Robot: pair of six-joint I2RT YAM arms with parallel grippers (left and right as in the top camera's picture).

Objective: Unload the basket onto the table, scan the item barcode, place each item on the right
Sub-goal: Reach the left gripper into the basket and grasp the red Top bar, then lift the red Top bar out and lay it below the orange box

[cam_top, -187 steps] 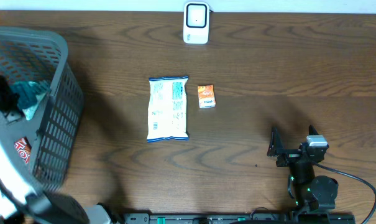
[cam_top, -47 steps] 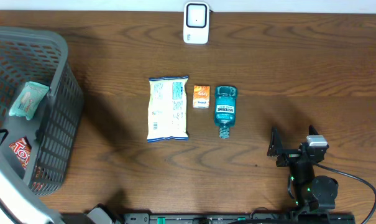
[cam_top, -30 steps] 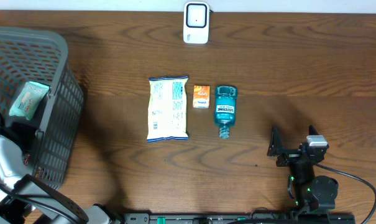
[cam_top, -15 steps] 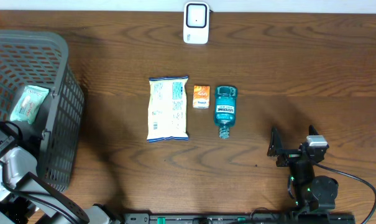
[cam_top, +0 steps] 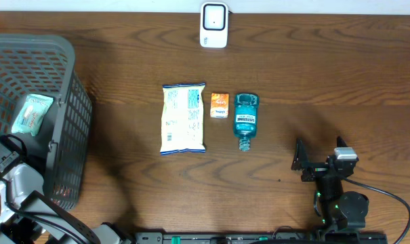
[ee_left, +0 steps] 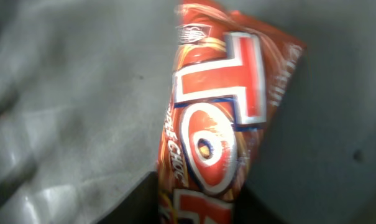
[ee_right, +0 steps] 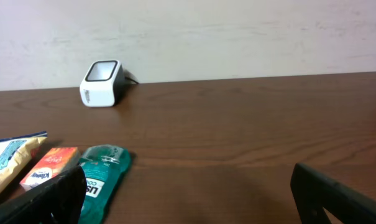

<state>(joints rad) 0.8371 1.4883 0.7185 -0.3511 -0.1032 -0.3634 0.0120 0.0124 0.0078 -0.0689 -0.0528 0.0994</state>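
- Dark wood-grain desk [cam_top: 326,74] below a pale wall; white barcode scanner [cam_top: 213,25] upright at the middle of the far edge.
- Down inside the grey plastic basket [cam_top: 62,88] at the desk's left end: left pincer [ee_left: 197,186], drawn in narrow, one dark finger against each side of the red snack wrapper [ee_left: 219,118], gripping its near end.
- Wrapper right at that pincer, filling the gap between the fingers and reaching away from them over the basket's grey inside; out of sight in the overhead view.
- Also in the basket: a pale teal soft pack [cam_top: 31,113], lying near the left arm.
- Long axis of the wrapper running from the fingers upward and a little to the right in the left wrist view; printed face to the camera, big red-and-white letters along its length, crimped end farthest from the pincer.
- Right pincer [cam_top: 301,161] spread wide with nothing between its fingers, low at the near right of the desk, well apart from the basket.
- In a row mid-desk: white-and-blue snack bag [cam_top: 183,118], small orange box [cam_top: 219,105], teal mouthwash bottle [cam_top: 245,120] with its cap toward the near edge.
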